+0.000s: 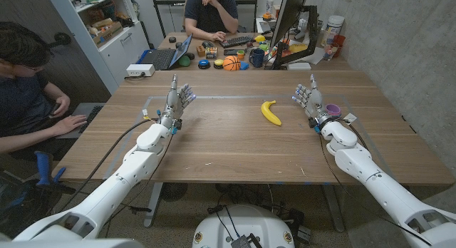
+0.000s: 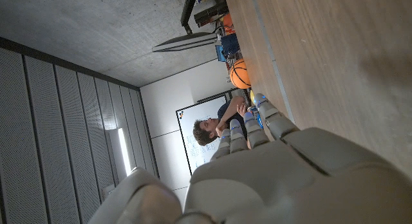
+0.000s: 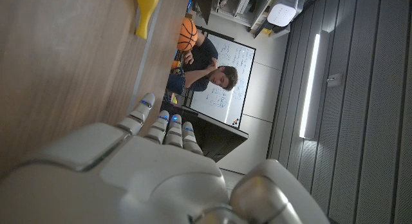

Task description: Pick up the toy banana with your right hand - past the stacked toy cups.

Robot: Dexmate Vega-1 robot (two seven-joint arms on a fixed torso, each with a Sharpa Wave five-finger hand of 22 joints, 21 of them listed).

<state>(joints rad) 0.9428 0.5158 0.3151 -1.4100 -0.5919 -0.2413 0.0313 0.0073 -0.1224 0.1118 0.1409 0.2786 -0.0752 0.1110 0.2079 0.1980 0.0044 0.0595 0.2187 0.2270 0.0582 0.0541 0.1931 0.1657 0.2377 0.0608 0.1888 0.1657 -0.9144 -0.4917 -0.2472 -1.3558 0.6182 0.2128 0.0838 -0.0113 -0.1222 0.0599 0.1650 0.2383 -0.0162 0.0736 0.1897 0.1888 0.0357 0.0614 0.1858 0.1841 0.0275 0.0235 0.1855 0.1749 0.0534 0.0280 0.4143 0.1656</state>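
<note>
Your toy banana (image 1: pixel 270 112) lies on the wooden desk (image 1: pixel 214 145), a little right of its middle and toward the far edge. It is bright yellow, smooth and curved, with a darker tip at the far end, lying on its side with its length running from about 11 o'clock to 5 o'clock. In your right wrist view one yellow end of it (image 3: pixel 145 11) shows on the wood, with an orange toy basketball (image 3: pixel 187 33) past it.

Your right hand (image 1: pixel 311 100) stands on its edge at about 3 o'clock from the banana, apart from it, its fingers (image 1: pixel 301 97) spread and holding nothing. The stacked toy cups (image 1: pixel 333 110), purple on top, sit just beside that hand at its 3 o'clock.

Your left hand (image 1: pixel 177 102) stands upright at about 9 o'clock from the banana, well apart from it, fingers apart and empty.

A person sits at another desk at 12 o'clock, and another at the left edge.
</note>
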